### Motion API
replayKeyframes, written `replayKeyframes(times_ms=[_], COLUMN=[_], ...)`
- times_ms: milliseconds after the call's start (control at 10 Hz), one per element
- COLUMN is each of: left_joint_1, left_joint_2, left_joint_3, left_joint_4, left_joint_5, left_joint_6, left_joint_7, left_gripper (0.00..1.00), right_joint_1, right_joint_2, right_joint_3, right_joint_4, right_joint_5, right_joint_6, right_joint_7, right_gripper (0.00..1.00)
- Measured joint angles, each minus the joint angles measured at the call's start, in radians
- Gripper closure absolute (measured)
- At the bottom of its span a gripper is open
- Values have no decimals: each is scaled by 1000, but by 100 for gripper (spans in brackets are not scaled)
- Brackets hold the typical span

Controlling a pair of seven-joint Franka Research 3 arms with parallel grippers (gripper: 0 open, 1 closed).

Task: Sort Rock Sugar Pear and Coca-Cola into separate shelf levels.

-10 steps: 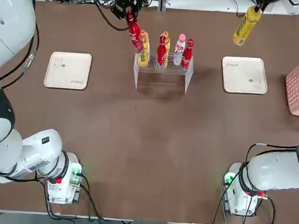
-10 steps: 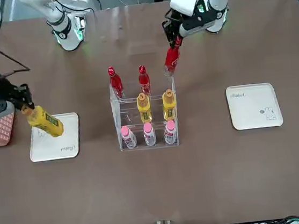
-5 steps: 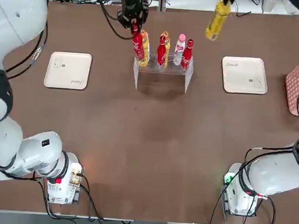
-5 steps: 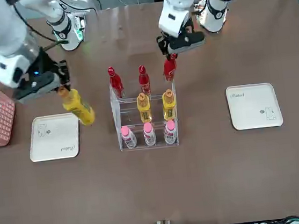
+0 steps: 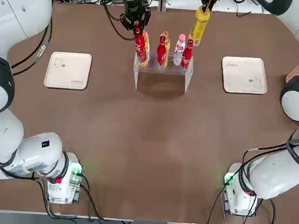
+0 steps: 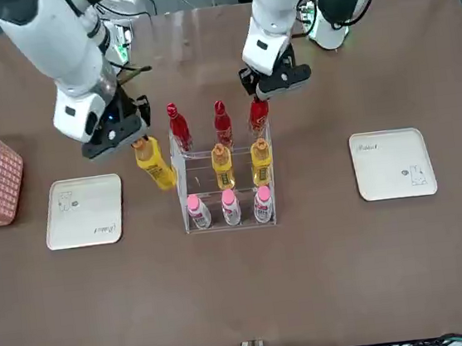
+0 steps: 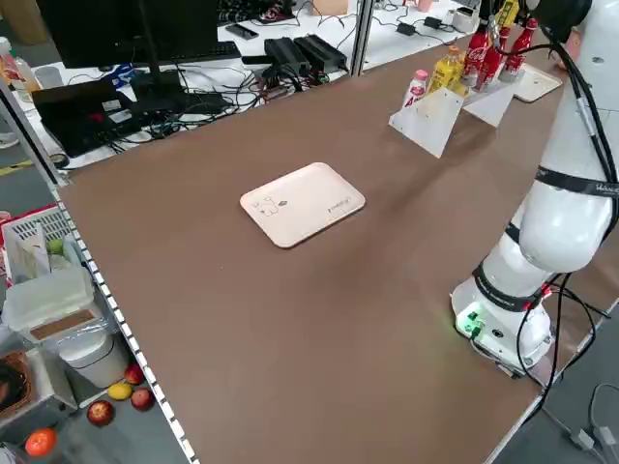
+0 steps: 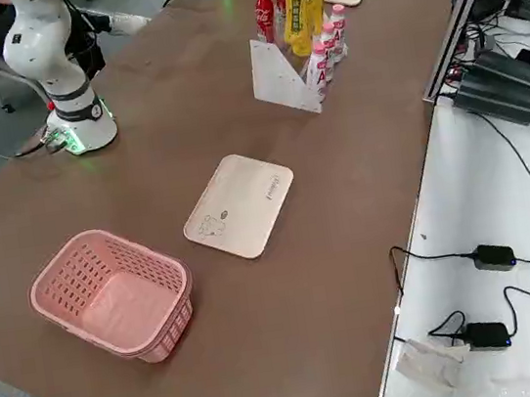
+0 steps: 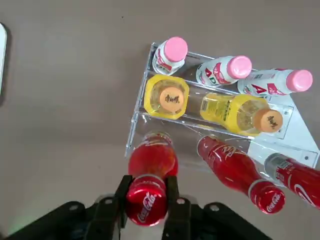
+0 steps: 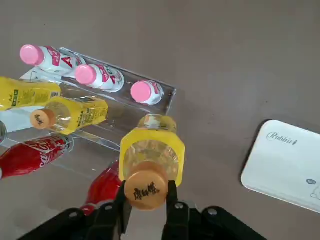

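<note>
- Left gripper (image 9: 146,202) has its fingers clamped on the red cap of a Coca-Cola bottle (image 6: 258,113), holding it over the end slot of the back row of the clear acrylic rack (image 6: 226,192). The bottle looks roughly lined up with the slot, but I can't tell if its base is seated yet. If it lets go too soon, it could tip into the next Coke (image 6: 223,124).
- Right gripper (image 10: 147,200) is clenched on the orange cap of a Rock Sugar Pear bottle (image 6: 155,162), which hangs tilted just beside the rack's other end, outside the wall.
- Biggest worry, I'd say: that tilt. Swinging it in sideways could clip the rack wall or the end Coke (image 6: 179,127) and shove the whole rack, which looks light.
- The middle tier holds two pear bottles (image 6: 223,166) with a free slot at that near end, so there's room, but the entry's tight under the Coke necks.
- Both arms are crowding one small rack, so a bump between them seems possible.
- The white-pink bottles (image 6: 230,208) in front aren't involved, but a dragged bottle could topple them.
</note>
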Motion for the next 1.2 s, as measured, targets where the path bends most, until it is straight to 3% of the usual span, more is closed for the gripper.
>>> replayKeyframes(times_ms=[600, 1200], left_joint_1=[-61, -70], left_joint_2=[61, 86], left_joint_3=[1, 1], left_joint_4=[-6, -22], left_joint_5=[102, 130], left_joint_6=[11, 23], left_joint_7=[-103, -125], left_gripper=[68, 68], right_joint_1=[33, 45], right_joint_2=[45, 82], right_joint_3=[5, 7], right_joint_4=[12, 12], right_joint_5=[-4, -43], right_joint_6=[4, 62], right_joint_7=[54, 86], right_gripper=[68, 68])
